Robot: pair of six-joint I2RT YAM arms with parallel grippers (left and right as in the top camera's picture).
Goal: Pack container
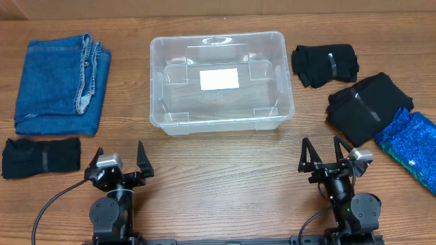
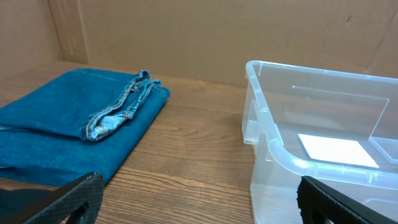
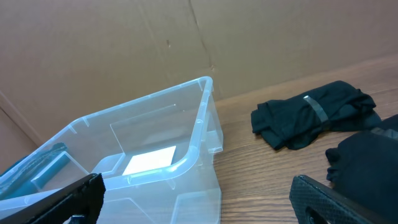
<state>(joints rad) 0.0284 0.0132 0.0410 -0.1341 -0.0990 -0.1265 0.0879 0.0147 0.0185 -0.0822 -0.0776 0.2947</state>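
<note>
Wood-grain tabletop, brown cardboard behind it. Nearest us, the left hand and right hand hover high at the front edge, fingers spread wide, holding nothing. Just left of the left hand lies a small black bundle. Further back, there's the container, dead centre, upright, empty, with a white label on its floor. I'd call it light and fairly stiff, but those clear walls look slick and may flex, so the thick rim is the place to pinch. Folded jeans flank it on the left. Black clothes and a sparkly blue piece wait on the right.
</note>
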